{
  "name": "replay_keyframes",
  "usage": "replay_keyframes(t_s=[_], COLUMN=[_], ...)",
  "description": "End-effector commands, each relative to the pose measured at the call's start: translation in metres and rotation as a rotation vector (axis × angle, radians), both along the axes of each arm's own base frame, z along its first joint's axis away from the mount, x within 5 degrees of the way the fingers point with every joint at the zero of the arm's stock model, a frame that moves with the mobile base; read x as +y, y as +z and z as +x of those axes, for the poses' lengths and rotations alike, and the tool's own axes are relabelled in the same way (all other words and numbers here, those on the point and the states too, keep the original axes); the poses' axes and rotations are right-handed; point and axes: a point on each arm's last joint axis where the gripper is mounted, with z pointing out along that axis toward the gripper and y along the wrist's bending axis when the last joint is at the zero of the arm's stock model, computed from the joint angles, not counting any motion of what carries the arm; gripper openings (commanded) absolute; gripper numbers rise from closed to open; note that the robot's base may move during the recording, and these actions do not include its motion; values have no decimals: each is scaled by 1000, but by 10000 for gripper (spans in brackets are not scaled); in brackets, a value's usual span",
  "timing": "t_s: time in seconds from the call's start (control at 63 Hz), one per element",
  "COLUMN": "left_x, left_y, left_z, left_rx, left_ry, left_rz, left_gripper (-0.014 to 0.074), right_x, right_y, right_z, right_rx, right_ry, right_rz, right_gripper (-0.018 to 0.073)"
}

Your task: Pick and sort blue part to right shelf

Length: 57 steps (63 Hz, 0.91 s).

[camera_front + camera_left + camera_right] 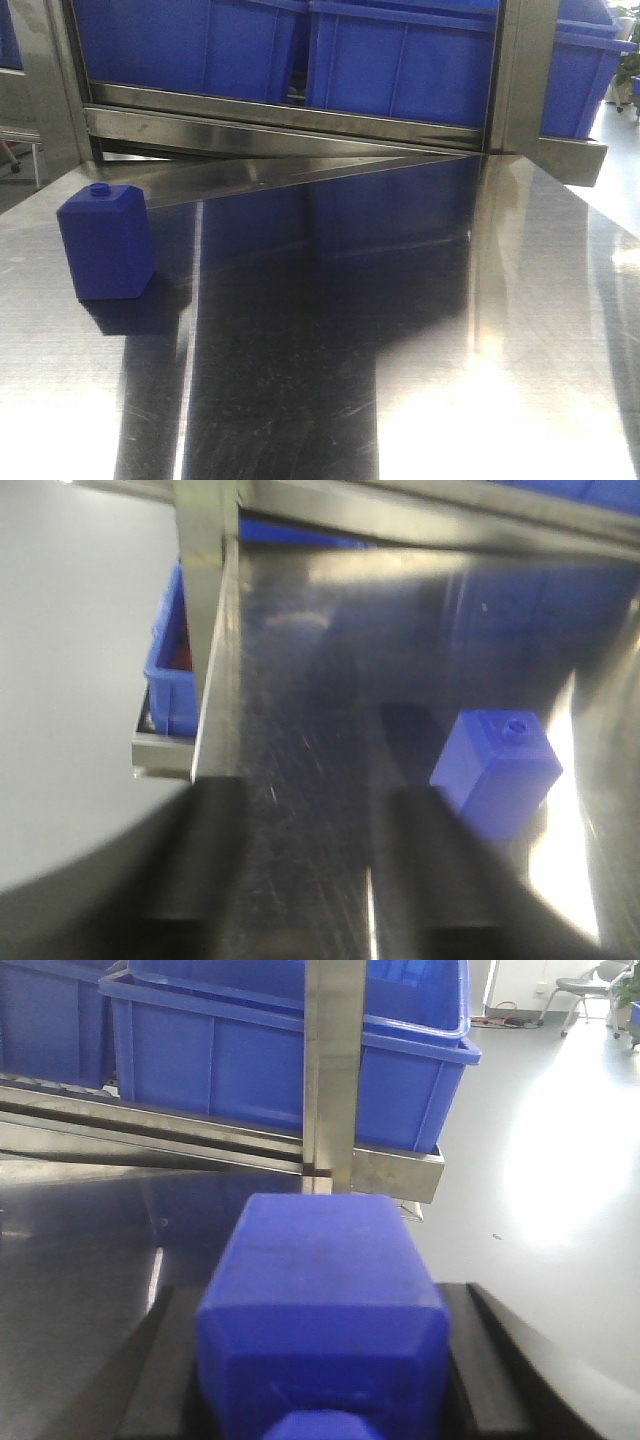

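Note:
In the right wrist view my right gripper [325,1360] is shut on the blue part [325,1290], a solid-blue bottle-shaped block with sloped shoulders and its cap toward the camera. It is held above the steel table, facing the right shelf [328,1070], a steel-framed rack with large blue bins [230,1060]. The shelf also shows in the front view [300,125]. My left gripper [315,860] is open and empty, well above the table. Neither gripper shows in the front view.
A squatter blue block with a low flat knob [105,245] stands on the steel table [400,350] at the left; it also shows in the left wrist view [495,770], just right of the left fingers. Grey floor lies beyond the table's edges.

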Motion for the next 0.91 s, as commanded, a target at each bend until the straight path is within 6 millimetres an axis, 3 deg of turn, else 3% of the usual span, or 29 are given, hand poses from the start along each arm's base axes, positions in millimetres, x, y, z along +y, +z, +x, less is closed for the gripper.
replay_keyframes(t_s=[0.0, 0.064, 0.365, 0.635, 0.889], left_x=[-8, -12, -39, -70, -109], left_y=[21, 24, 45, 56, 62], left_z=[13, 21, 58, 108, 145], left_rx=[-70, -35, 227, 520, 628], left_ry=[-36, -48, -100, 103, 95], left_rz=[-17, -9, 74, -38, -12], left_gripper=[656, 692, 692, 692, 692], right_x=[1, 1, 1, 1, 1], right_y=[19, 19, 19, 19, 19], right_z=[0, 0, 0, 0, 0], right_rx=[-129, -129, -129, -129, -129], right_ry=[8, 8, 8, 8, 8], right_rz=[-16, -16, -16, -16, -16], right_gripper=[393, 393, 393, 393, 393])
